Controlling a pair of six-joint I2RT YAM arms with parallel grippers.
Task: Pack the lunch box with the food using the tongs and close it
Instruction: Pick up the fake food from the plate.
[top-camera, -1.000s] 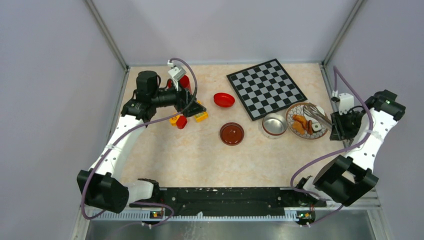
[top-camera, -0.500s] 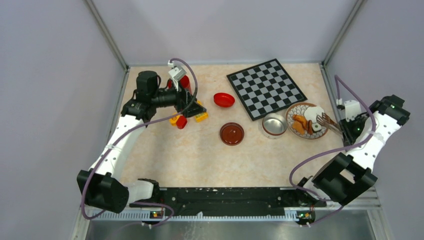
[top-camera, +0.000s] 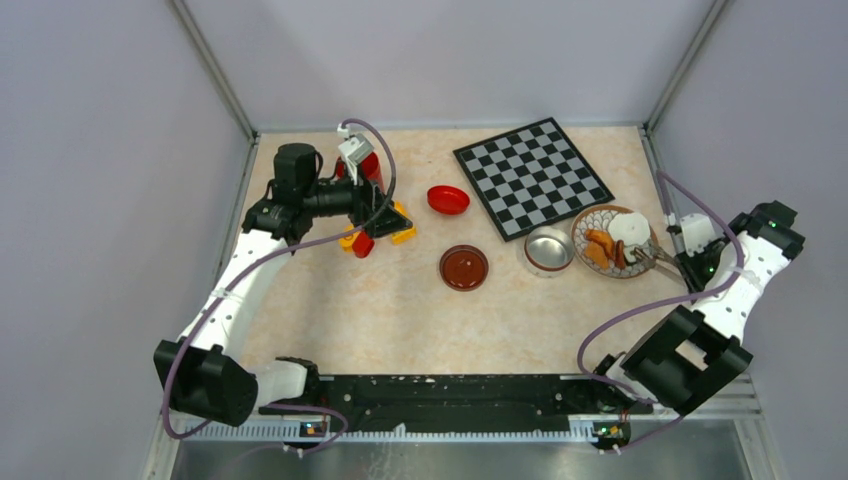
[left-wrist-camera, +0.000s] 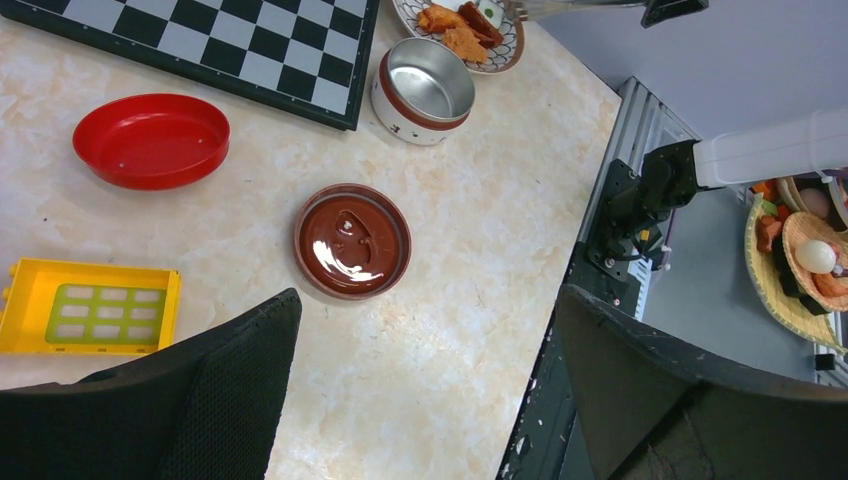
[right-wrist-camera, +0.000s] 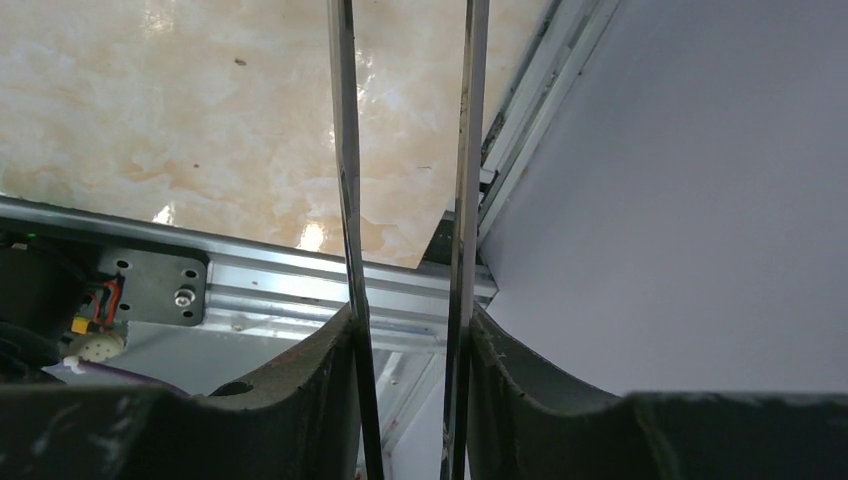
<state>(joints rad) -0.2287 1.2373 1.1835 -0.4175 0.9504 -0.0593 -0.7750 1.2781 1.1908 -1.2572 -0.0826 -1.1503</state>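
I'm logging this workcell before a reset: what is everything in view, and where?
Table: one, beige marbled, under everything.
Chessboard: one, black and white, far side, right of centre.
Red bowl: one, red, left of the chessboard.
Lid: one, reddish-brown, mid-table, lying flat.
Lunch box: one, steel with a reddish rim, empty, between lid and plate.
Plate: one, patterned white and brown, right of the lunch box.
Food: a few orange-brown pieces and two pale pieces, on the plate.
Toy blocks: several, yellow and red, far left, partly hidden by the left arm.
Tongs: one, silver, tips by the plate's right edge.
Left pincer: open, by the blocks.
Right pincer: part open around the tongs.
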